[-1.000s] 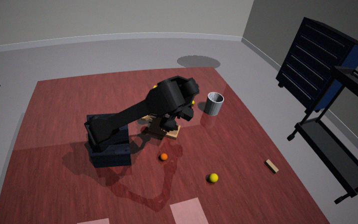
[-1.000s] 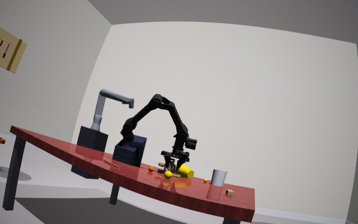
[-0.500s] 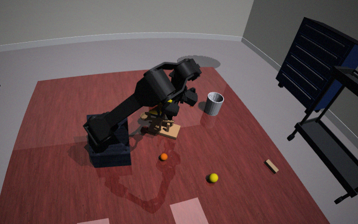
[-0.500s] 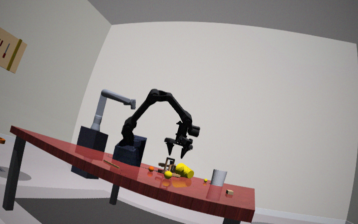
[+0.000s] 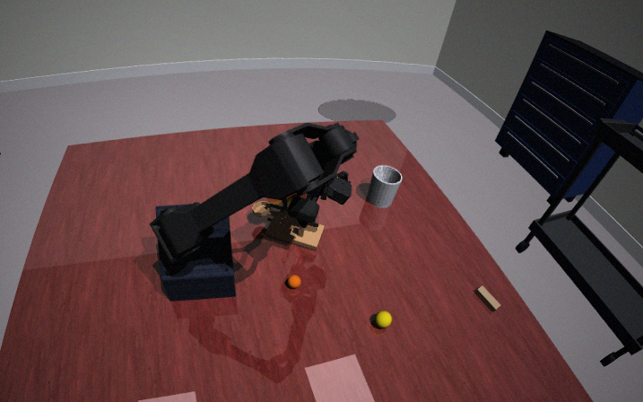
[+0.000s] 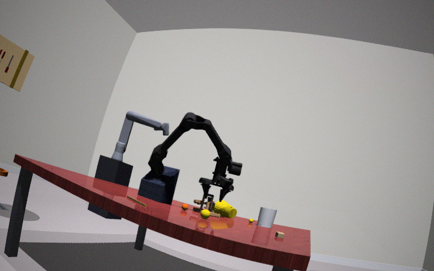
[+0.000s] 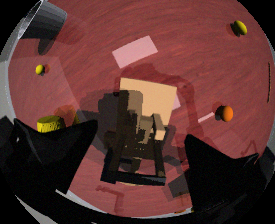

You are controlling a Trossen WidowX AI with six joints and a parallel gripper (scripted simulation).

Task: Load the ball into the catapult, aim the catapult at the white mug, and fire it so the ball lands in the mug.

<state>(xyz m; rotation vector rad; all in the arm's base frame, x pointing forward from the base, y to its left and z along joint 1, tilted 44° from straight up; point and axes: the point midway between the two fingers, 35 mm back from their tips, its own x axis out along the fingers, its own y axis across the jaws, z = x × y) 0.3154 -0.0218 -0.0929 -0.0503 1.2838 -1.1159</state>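
Hovering over the catapult point(image 5: 308, 236) point(image 6: 215, 215) point(image 7: 155, 97), the claw point(image 6: 213, 198) point(image 7: 142, 132) stands wide apart, gripping nothing. No ball visibly sits in the catapult; three lie on the worktop point(image 5: 114, 319) point(image 6: 262, 240) point(image 7: 188, 30), orange point(image 5: 294, 281) point(image 6: 184, 207) point(image 7: 227, 113) and yellow, which is meant being unclear. Loading and firing apparently remain; the mug point(image 5: 385, 187) point(image 6: 267, 216) point(image 7: 47, 19) stands apart, aim uncertain.

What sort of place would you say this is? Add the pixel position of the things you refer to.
Probably a robotics workshop: a tool board point(image 6: 13, 55) hangs on the wall, a drawer cabinet point(image 5: 558, 107) stands near a cart point(image 5: 534, 227), and a second robot arm point(image 6: 124, 132) stands behind the table.
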